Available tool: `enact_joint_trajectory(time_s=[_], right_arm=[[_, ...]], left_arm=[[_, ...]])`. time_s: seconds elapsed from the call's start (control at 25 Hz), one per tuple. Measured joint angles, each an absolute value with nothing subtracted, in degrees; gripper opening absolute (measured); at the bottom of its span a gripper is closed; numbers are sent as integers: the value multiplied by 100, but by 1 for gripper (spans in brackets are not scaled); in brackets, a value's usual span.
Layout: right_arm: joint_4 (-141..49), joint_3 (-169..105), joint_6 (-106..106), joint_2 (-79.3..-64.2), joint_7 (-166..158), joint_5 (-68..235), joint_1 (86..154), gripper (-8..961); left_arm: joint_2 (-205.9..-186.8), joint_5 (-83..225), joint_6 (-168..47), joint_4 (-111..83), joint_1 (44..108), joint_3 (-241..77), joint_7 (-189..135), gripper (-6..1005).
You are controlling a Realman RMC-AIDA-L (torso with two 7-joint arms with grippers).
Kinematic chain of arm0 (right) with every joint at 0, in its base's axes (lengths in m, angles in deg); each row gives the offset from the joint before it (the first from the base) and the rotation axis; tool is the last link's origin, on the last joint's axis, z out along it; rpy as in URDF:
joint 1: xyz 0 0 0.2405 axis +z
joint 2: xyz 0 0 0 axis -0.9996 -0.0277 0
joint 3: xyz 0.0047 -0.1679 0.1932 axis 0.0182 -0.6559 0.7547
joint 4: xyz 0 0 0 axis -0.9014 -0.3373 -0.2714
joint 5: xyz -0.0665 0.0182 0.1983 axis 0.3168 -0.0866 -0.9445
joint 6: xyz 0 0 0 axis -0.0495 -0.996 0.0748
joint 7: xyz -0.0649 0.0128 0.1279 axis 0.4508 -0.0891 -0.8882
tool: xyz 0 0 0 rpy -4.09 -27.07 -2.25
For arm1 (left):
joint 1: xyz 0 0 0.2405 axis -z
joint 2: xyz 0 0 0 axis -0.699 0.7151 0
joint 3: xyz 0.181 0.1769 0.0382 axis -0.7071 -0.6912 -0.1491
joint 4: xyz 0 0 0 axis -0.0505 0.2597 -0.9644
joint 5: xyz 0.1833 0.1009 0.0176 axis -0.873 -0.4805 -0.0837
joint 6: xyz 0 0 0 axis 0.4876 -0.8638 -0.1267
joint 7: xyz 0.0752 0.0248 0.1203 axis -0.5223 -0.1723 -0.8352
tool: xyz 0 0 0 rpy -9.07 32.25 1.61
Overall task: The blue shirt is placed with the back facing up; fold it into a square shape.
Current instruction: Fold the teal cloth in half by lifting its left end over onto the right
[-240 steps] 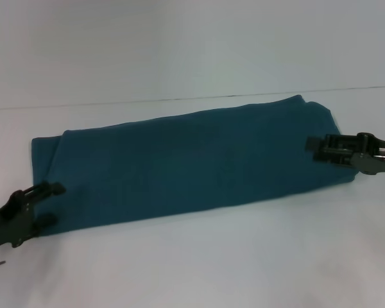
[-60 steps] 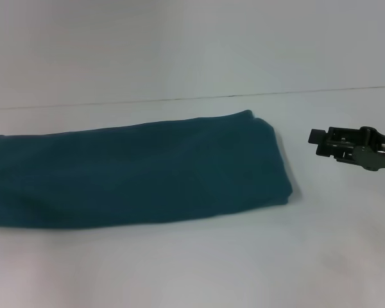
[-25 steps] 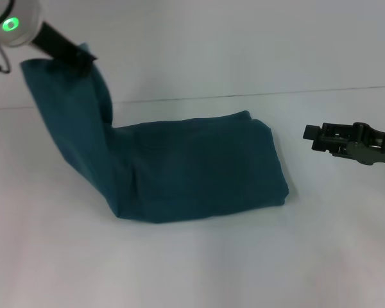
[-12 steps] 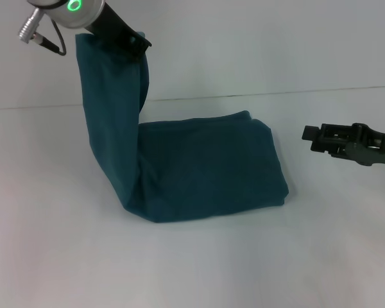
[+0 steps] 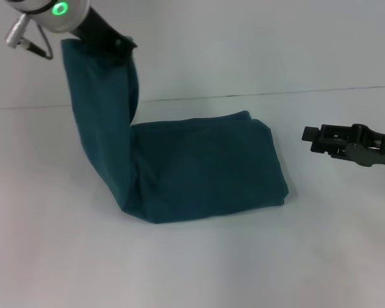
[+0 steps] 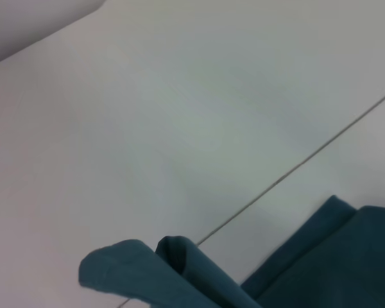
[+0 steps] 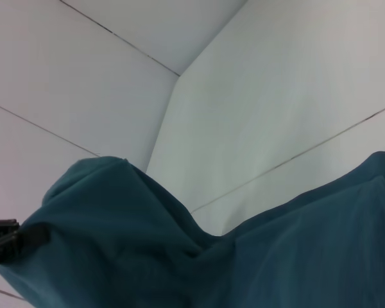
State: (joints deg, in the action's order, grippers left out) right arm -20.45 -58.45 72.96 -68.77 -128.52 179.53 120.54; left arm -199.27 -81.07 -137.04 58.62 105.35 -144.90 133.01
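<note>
The blue shirt [image 5: 205, 167] is folded into a long band. Its right half lies flat on the white table [image 5: 244, 269]. Its left end hangs upright from my left gripper [image 5: 119, 46], which is shut on the cloth's top edge high at the back left. The left wrist view shows the held fold of the shirt [image 6: 179, 276] close below the camera. My right gripper [image 5: 308, 133] hovers to the right of the shirt, apart from it. In the right wrist view the raised shirt [image 7: 179, 256] fills the lower part, with the left gripper [image 7: 6, 240] at its edge.
A seam crosses the white tabletop behind the shirt. Bare white tabletop stretches in front of the shirt and to its left.
Over the last second my left gripper carried the shirt's left end slightly to the left. The right arm has barely moved.
</note>
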Motion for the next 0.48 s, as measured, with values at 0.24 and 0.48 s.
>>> enact_joint_trajectory(time_s=[0.24,0.48], right_arm=[[-2044,-5817,7295,-6877,-12859,17953,12061,566],[-2045,-5814,7284,-6877,-12880,17953,12074,566]], left_arm=[[-19876,-8111,-13747,5988,10356,-14394,13334,32],[-19669,-8112,-13699,5957,9893,-13698,13530,33]])
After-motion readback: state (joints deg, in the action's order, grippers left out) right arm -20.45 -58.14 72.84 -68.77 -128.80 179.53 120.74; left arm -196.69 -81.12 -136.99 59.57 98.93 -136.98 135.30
